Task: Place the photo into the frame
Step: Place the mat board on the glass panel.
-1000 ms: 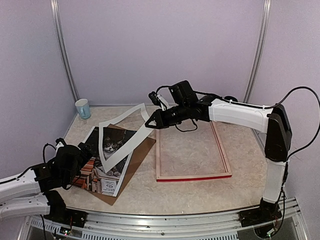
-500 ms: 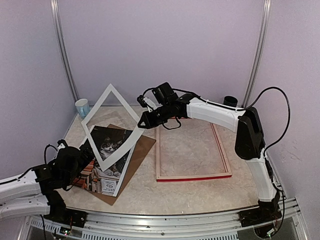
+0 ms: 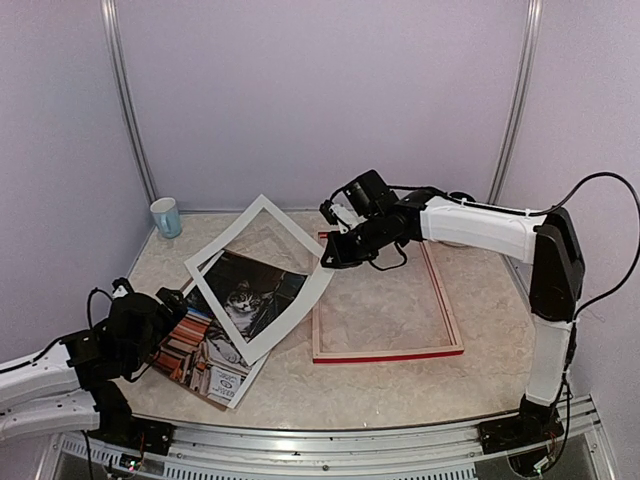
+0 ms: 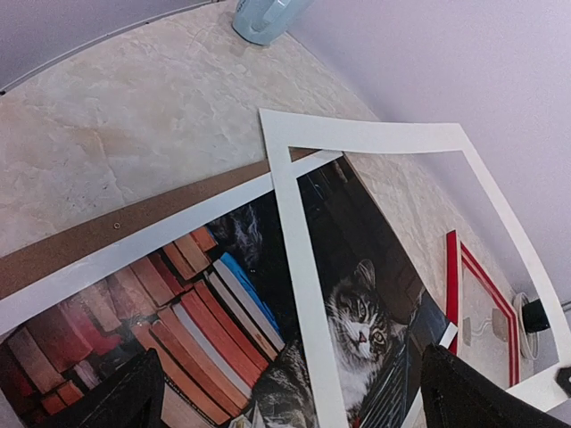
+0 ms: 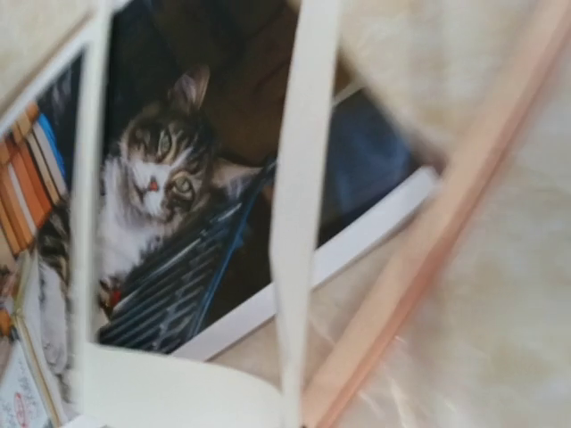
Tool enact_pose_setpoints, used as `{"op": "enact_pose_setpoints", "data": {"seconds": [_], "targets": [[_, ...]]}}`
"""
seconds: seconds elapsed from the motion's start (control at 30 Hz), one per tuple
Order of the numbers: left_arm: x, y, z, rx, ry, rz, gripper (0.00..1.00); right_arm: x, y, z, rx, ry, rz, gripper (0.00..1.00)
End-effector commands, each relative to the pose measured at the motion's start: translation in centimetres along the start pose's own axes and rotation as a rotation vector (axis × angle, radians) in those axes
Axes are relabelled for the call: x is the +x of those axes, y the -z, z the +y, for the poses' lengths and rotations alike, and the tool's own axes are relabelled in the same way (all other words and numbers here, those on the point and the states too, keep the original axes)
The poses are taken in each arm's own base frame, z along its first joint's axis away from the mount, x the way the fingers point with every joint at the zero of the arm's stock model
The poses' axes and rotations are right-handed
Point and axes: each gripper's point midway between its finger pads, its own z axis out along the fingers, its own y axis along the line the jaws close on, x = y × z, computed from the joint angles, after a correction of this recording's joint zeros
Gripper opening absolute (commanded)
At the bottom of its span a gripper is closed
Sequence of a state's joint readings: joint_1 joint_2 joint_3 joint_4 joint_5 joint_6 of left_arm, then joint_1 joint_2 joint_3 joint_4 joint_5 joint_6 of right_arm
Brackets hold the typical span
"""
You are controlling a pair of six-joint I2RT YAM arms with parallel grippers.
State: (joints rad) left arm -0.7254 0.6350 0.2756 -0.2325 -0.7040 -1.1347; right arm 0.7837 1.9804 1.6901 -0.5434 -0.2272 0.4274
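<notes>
At the near left of the table (image 3: 400, 390), the left gripper (image 3: 168, 305) stands wide open beside the photo (image 3: 225, 325). The photo lies flat under a white mat (image 4: 299, 259), just left of the frame (image 3: 388, 354), which lies back-up. Farther back, the right gripper (image 3: 335, 255) pinches the mat's corner. A cup (image 3: 166, 217) stands at the far left.

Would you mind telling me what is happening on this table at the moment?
The right arm's fingers are shut on a corner of the white mat border, which lies tilted across the photo. The photo rests on the table to the left of the frame, not yet inside it; the frame's opening shows only bare tabletop. The left arm's fingers are open beside the photo and hold nothing.
</notes>
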Motion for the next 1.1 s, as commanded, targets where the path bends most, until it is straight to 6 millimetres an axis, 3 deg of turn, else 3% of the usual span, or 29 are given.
{"op": "enact_pose_setpoints", "data": {"seconds": [0.0,0.27,0.47,0.73,0.93,1.07], "targets": [[0.3,-0.3,0.0,0.006,-0.023,0.003,0.99,-1.7,4.3,-0.4,0.005,0.001,-0.153,0.05],[0.5,-0.4,-0.4,0.002,-0.039,0.01,0.99,-0.7,5.7,-2.3,0.102,0.025,-0.196,0.04],[0.8,-0.4,-0.3,0.007,-0.039,0.015,0.99,2.2,7.9,-6.8,0.233,-0.127,-0.205,0.01],[1.5,-0.7,-0.8,0.02,-0.052,0.032,0.99,5.3,10.8,-9.2,0.26,-0.256,-0.244,0.03],[1.9,-0.8,-1.0,0.023,-0.061,0.031,0.99,9.3,11.7,-12.5,0.319,-0.361,-0.262,0.02],[2.0,-0.9,-1.3,0.032,-0.073,0.032,0.99,10.6,12.7,-14.1,0.348,-0.406,-0.292,0.02]]}}
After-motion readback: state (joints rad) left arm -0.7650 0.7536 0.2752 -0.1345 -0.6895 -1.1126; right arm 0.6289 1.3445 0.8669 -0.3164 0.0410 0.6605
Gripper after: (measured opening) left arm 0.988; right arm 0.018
